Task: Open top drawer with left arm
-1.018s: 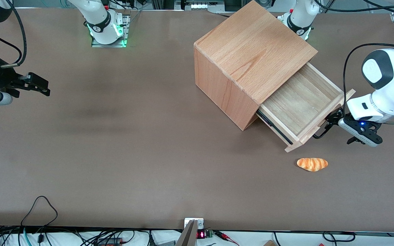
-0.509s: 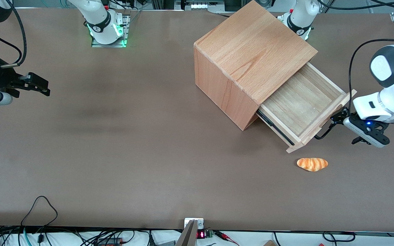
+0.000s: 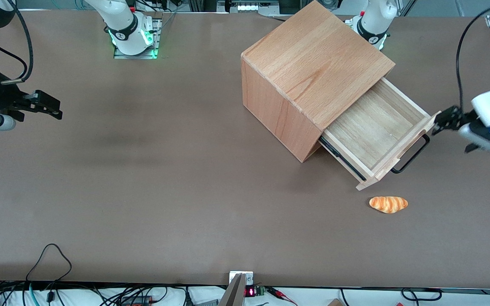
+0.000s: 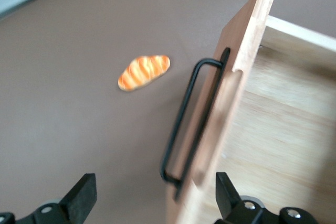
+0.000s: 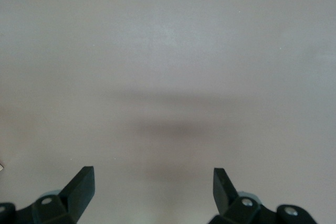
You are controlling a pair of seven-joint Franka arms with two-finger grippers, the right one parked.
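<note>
A: Where's the top drawer point(image 3: 374, 127)?

B: Pulled well out of the cabinet point(image 3: 309, 72), handle point(image 4: 190, 121) free, nothing inside.

A: And your gripper point(image 3: 445, 120)?

B: My jaws are spread wide, holding nothing, just off the drawer front's corner. Bread roll point(image 3: 388, 204) on the worktop point(image 3: 164, 170) nearby.

Bread roll point(image 3: 388, 204): orange-striped, lying on the table, nearer the front camera than the cabinet.
Cabinet point(image 3: 309, 72): beech-wood cube, set at an angle.
Table point(image 3: 143, 178): brown surface.
Cable point(image 3: 49, 259): black loop on the table's near edge, toward the parked arm's end.
</note>
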